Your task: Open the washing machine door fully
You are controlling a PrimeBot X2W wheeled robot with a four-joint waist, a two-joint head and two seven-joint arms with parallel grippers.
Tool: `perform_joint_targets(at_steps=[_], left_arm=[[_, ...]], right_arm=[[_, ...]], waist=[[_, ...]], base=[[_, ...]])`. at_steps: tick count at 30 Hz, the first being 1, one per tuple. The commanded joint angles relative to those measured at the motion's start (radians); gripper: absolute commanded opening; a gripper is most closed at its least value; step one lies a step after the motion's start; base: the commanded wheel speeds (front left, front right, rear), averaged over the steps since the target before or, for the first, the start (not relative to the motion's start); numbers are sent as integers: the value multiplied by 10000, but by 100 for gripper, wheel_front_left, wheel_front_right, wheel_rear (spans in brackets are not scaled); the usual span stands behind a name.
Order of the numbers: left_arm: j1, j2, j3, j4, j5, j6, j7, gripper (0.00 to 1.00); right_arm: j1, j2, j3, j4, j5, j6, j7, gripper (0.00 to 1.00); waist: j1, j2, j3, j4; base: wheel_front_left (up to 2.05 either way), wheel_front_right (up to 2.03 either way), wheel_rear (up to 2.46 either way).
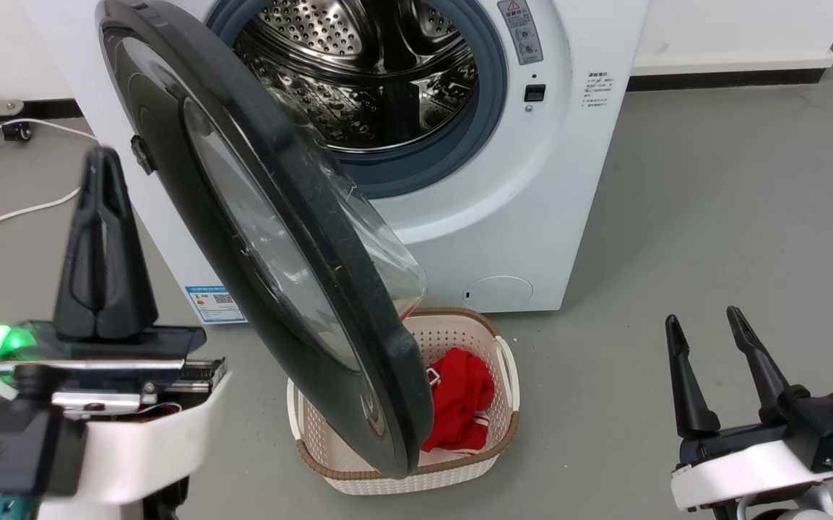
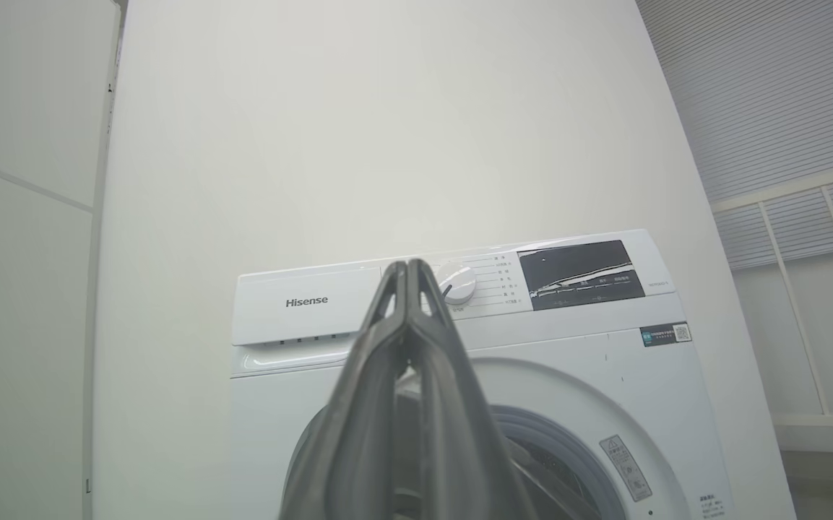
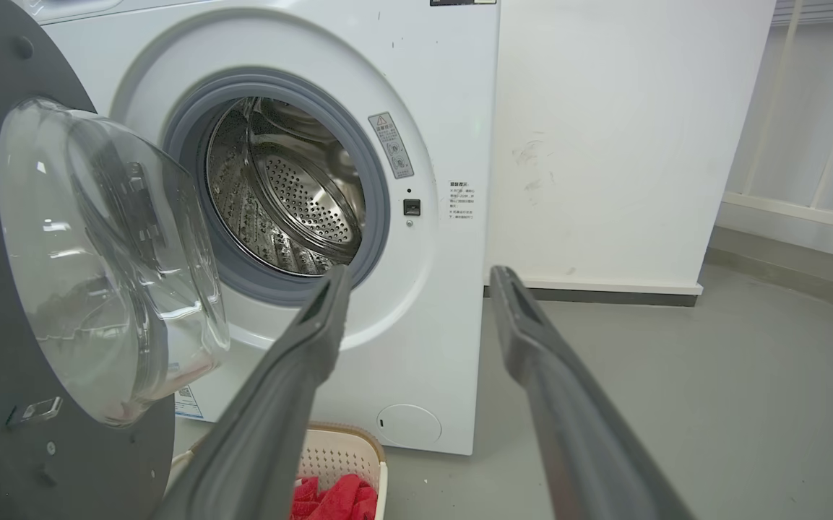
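The washing machine door (image 1: 272,238), a big black disc with a clear glass bowl, stands swung out from the white washing machine (image 1: 517,180), roughly edge-on to my head view. Its inner side and bowl face the right wrist view as the door (image 3: 48,289). The steel drum (image 1: 365,65) lies exposed behind it. My left gripper (image 1: 102,155) is shut and empty, raised left of the door's outer face and apart from it; in its own view the left gripper (image 2: 407,266) points at the machine's control panel (image 2: 452,285). My right gripper (image 1: 705,325) is open at the lower right, far from the door.
A white laundry basket (image 1: 506,361) holding red cloth (image 1: 459,404) sits on the grey floor below the door's lower edge. White cables (image 1: 19,209) run along the floor at the left. A white wall stands behind the machine.
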Motion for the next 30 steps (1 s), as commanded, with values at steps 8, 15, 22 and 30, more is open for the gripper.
perform_joint_targets(at_steps=[8,15,22,30], left_arm=[[-622,-29,-1631,-1388,-47,-468,-23,0],[-45,-102,-4248,-271,-783,-865,157,0],[980,-36,-5388,862,-1601,-859,1269,0],[1845,210,-5355,1782,-1913,-520,2213,0]], right_arm=[[-149,32,-14,73,86,-7,-40,100],[-151,31,-32,136,192,-7,-27,100],[-120,31,-3,257,289,-7,-13,100],[-172,31,35,351,397,-7,0,100]], waist=[[0,-1,39,-52],[0,-1,73,-92],[0,-1,87,-140],[0,-1,195,-60]], base=[[0,0,0],[0,0,0],[0,0,0],[0,0,0]])
